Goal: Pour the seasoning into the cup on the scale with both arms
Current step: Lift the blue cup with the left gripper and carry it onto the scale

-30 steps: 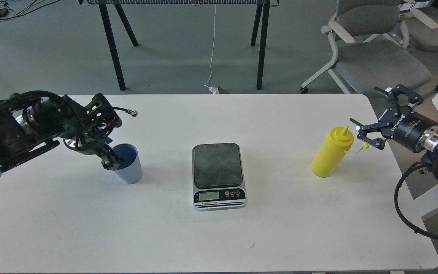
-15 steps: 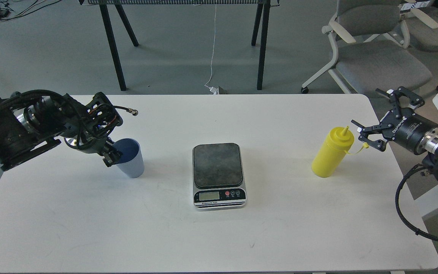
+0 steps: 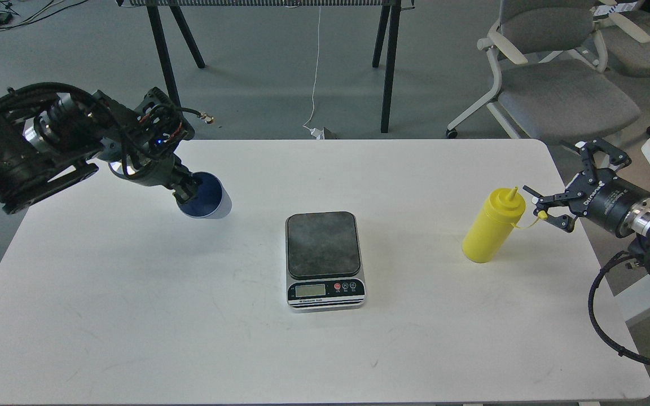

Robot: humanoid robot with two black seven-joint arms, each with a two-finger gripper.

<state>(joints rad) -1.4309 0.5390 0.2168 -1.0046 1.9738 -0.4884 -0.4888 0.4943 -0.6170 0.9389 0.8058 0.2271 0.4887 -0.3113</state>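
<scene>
My left gripper (image 3: pixel 185 189) is shut on the rim of the light blue cup (image 3: pixel 205 197) and holds it lifted above the table, tilted so its dark blue inside faces me. The scale (image 3: pixel 324 259) lies flat at the table's middle with nothing on its dark platform. The yellow seasoning bottle (image 3: pixel 493 226) stands upright at the right, its small cap hanging beside it. My right gripper (image 3: pixel 563 188) is open and empty, just right of the bottle's top and apart from it.
The white table (image 3: pixel 133 316) ends close behind the bottle at its right edge. Grey office chairs (image 3: pixel 556 84) stand beyond the right corner. Black table legs (image 3: pixel 167 73) stand on the floor behind.
My left gripper has lifted the cup off the table, up and slightly right, and tilted it. My right gripper has drifted a little right and down, still open.
</scene>
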